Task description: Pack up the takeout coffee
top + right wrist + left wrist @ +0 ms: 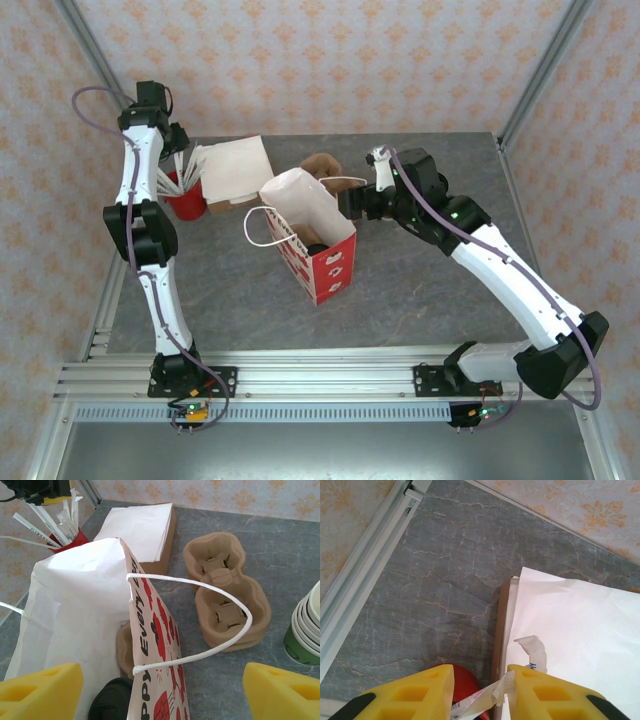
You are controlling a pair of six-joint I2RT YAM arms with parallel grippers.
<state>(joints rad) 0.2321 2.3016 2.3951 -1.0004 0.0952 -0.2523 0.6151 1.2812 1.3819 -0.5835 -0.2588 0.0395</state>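
Note:
The takeout coffee shows as a black round lid low inside the white paper bag with red print, next to a brown carrier; its sides are hidden. From above, the lid sits in the upright bag at mid-table. My right gripper is open wide, its fingers straddling the bag's right wall and white handle; it hovers by the bag's far right side. My left gripper hangs over the red cup, jaws apart, with a white wrapped stick lying between them and brushing the right finger.
A brown two-cup carrier lies right of the bag. A stack of green cups stands at the far right. White napkins on a brown box sit behind the bag. The red cup of white sticks stands back left by the rail.

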